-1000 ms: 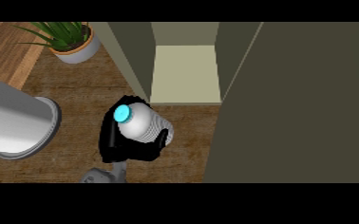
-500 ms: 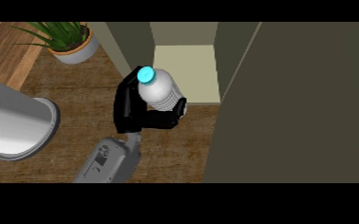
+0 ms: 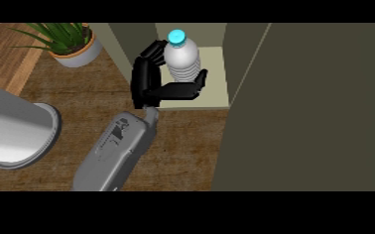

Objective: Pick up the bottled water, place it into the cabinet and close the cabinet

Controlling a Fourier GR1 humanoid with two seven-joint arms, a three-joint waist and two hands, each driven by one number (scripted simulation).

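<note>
- You see the open cabinet door (image 3: 300, 109), a big dark olive panel, filling the right side of the head view from the top band to the bottom one.
- The wooden counter (image 3: 88, 99) runs across the left and middle, brown with a visible grain, with a lighter strip at the far left edge.
- The cabinet (image 3: 212, 87) stands open at the top centre; you look down onto its pale floor between the left wall and the door.
- A large grey round vessel (image 3: 22, 134) sits at the left edge, only partly in view; you cannot tell exactly what it is.
- One grey forearm (image 3: 117, 151) comes up from the lower edge and slants toward the cabinet. Only this arm shows; which arm it is you cannot read from the view itself, though it enters left of centre.
- A potted plant (image 3: 70, 44) with green leaves in a pale pot stands at the upper left, well apart from the hand.
- The left hand (image 3: 157, 84) is black and is clasped around the bottle: fingers curl up along its left side, and the thumb wraps across the front below it.
- The bottled water (image 3: 181, 59) is upright in that hand, at the mouth of the cabinet over the left part of its pale floor. You cannot tell whether its base touches the floor.
- Its light blue cap (image 3: 176, 35) points up toward you.
</note>
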